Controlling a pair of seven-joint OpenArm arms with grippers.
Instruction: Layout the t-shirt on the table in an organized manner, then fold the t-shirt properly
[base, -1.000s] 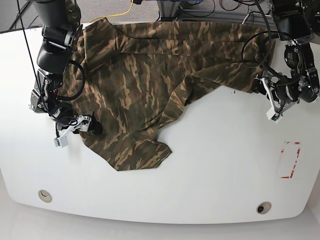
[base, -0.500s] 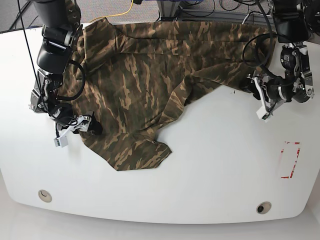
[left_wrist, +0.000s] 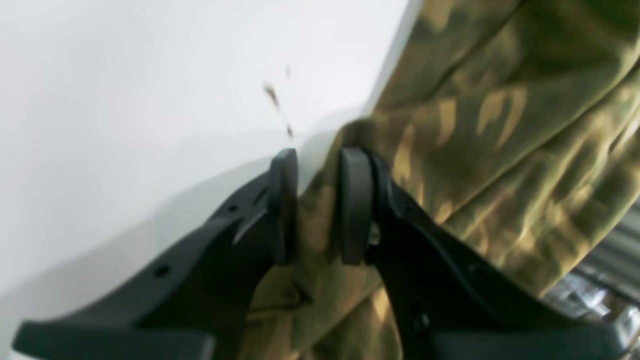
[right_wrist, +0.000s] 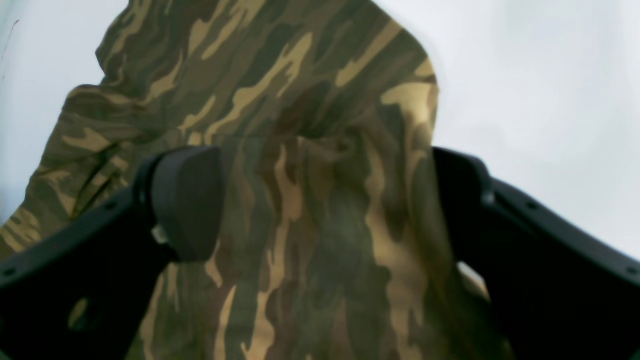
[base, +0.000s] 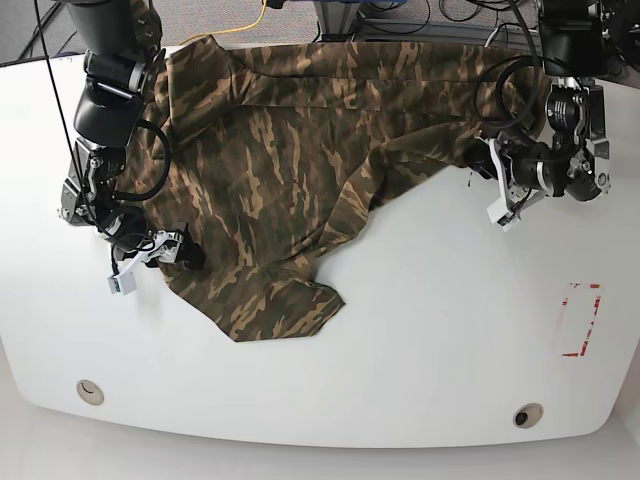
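Observation:
The camouflage t-shirt (base: 280, 150) lies rumpled across the far half of the white table (base: 430, 330), with one flap reaching toward the front left. My left gripper (base: 480, 160) is at the shirt's right edge. In the left wrist view its jaws (left_wrist: 320, 155) stand close together with the edge of the t-shirt (left_wrist: 475, 125) pinched between the pads. My right gripper (base: 190, 252) sits at the shirt's left edge. In the right wrist view it (right_wrist: 320, 155) is wide open, and the t-shirt (right_wrist: 280, 75) lies loose between the fingers.
A small red-marked rectangle (base: 580, 320) lies at the table's right. Two round grommet holes (base: 90, 391) (base: 527, 415) sit near the front edge. Cables and arm bases crowd the far edge behind the shirt.
My left gripper has moved left and away from the front edge, carrying the shirt's right edge along. The right arm and the rest of the shirt have stayed put.

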